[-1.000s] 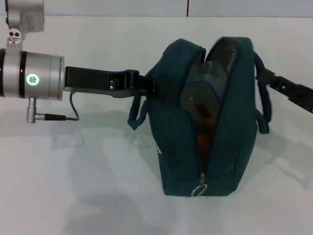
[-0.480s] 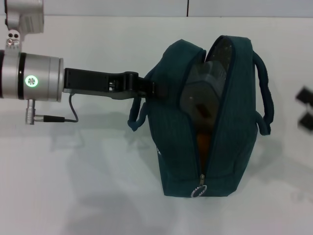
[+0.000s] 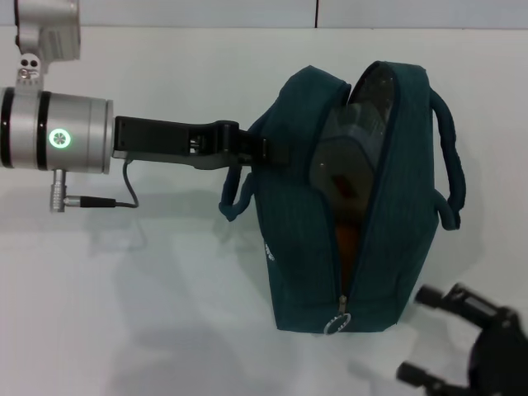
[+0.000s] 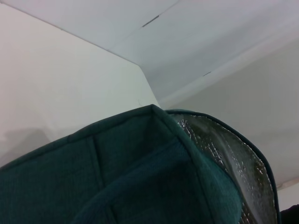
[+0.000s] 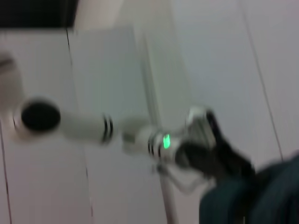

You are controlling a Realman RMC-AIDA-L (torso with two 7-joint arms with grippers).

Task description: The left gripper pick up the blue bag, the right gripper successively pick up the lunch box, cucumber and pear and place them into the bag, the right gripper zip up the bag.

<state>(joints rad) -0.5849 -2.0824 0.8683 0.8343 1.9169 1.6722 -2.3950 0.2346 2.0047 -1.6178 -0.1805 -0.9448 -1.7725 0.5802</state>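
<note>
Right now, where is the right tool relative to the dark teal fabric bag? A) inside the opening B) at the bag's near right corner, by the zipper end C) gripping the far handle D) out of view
B: in the head view the right tool sits open at the near right corner of the dark teal fabric bag, near the ring zipper pull.

You had one blue bag (image 3: 313, 247) on the table, with two loop handles: one at 9 o'clock, one at 3. One lunch box (image 3: 342, 169) showed inside. Two grippers: left gripper (image 3: 256, 153), and right gripper (image 3: 433, 338) at 5 o'clock.
</note>
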